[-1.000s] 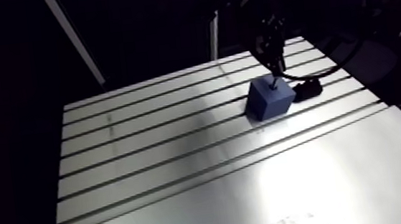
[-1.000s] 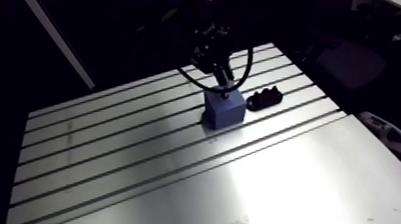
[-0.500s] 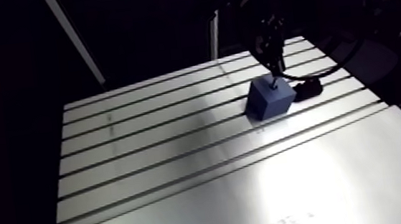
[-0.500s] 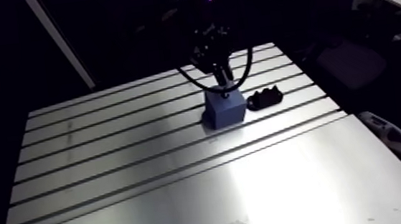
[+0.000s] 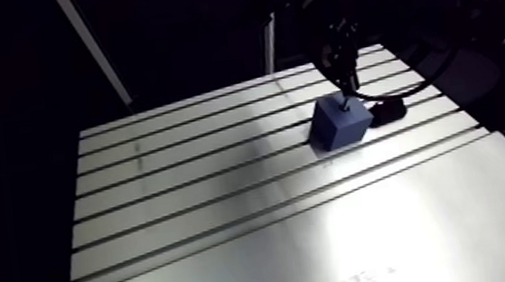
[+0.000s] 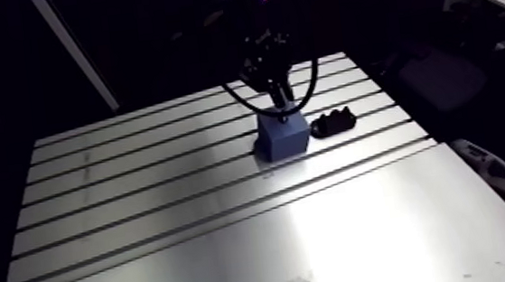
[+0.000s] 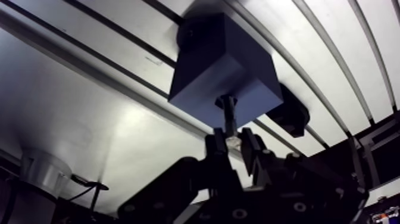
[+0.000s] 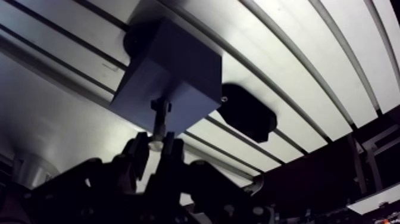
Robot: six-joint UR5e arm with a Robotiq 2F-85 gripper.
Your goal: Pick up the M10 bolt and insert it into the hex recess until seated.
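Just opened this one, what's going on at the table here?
The robot arm's two-finger gripper holds a slim metal bolt by its shank, jaws shut on it, head down at the top face of a dark blue cube-shaped block. The block sits on the slotted aluminium table, with a small black object beside it. The bolt's head shows above the block, so it does not look seated; the recess itself is hidden.

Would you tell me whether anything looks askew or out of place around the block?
Nothing stands out. The blue block sits flat on the table, the bolt is held straight in the gripper with its head at the block's top, and the black part lies beside it.
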